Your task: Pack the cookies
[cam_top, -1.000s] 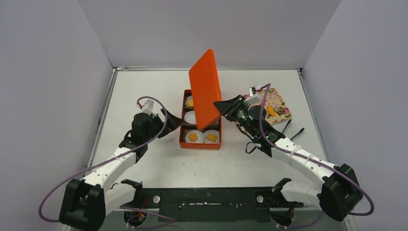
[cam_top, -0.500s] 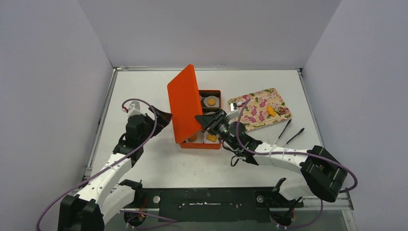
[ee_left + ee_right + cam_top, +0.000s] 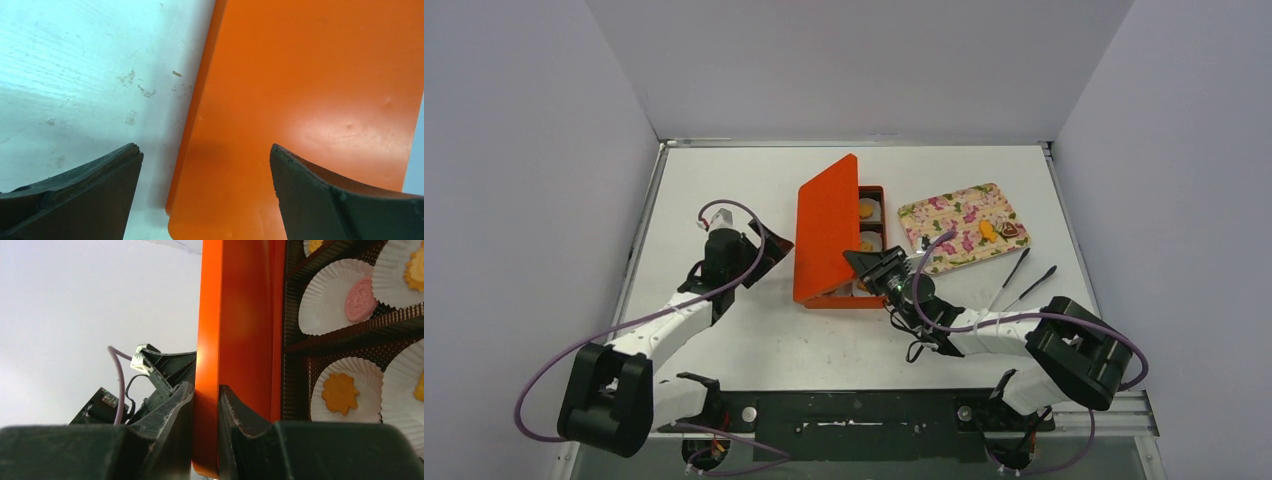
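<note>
From above, you saw the right gripper (image 3: 864,264) closed on the near edge of the orange lid (image 3: 826,238), which stood tilted over the box (image 3: 872,190). The left gripper (image 3: 771,245) was wide open just beside the lid. Two cookies (image 3: 987,231) lay on the flowered tray (image 3: 954,215), apart from the box, on a white table (image 3: 754,340) between plain grey walls (image 3: 524,150). In the left wrist view, the open fingers framed the lid's smooth face without touching it. In the right wrist view, more cookies sat in paper cups (image 3: 325,295) inside the box. I judge they were light and brittle, so you should take them gently by the rim.
</note>
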You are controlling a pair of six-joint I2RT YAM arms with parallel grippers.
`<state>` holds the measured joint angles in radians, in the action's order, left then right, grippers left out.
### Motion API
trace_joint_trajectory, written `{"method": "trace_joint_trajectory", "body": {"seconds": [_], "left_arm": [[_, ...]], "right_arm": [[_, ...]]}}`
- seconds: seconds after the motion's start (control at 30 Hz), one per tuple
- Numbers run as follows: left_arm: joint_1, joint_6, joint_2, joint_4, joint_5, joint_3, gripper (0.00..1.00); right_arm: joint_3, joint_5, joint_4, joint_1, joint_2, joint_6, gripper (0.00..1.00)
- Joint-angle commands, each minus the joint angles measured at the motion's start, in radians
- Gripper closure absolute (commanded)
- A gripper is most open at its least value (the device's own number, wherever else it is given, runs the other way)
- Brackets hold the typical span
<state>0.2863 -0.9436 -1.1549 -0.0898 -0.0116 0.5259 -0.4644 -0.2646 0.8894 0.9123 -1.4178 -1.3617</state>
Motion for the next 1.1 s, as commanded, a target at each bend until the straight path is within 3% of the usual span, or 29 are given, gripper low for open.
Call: {"method": "trace_joint_trajectory", "body": {"seconds": [0.0,0.27,0.43,0.53,0.77,1.07], "left_arm": [[-0.004,0.002,-0.110,-0.122,-0.074,0.080,0.04],[-0.003,0.028,-0.306,-0.179,-0.153,0.153,0.07],[-0.003,0.040,-0.396,-0.215,-0.217,0.177,0.07],[-0.002,0.046,-0.434,-0.230,-0.247,0.185,0.07],[-0.006,0.032,-0.439,-0.300,-0.299,0.173,0.07],[-0.092,-0.081,-0.373,-0.479,-0.398,0.097,0.07]], "right_arm": [[0.013,-0.071,0.129,-0.001,-0.003,-0.010,1.00],[0.053,-0.048,0.139,-0.030,-0.045,-0.020,1.00],[0.068,-0.026,0.106,-0.060,-0.041,-0.014,0.94],[0.072,0.023,0.128,-0.088,-0.046,-0.030,0.98],[0.068,0.142,0.304,-0.140,-0.050,-0.077,1.00],[0.035,0.244,0.459,-0.208,-0.044,-0.130,1.00]]}}
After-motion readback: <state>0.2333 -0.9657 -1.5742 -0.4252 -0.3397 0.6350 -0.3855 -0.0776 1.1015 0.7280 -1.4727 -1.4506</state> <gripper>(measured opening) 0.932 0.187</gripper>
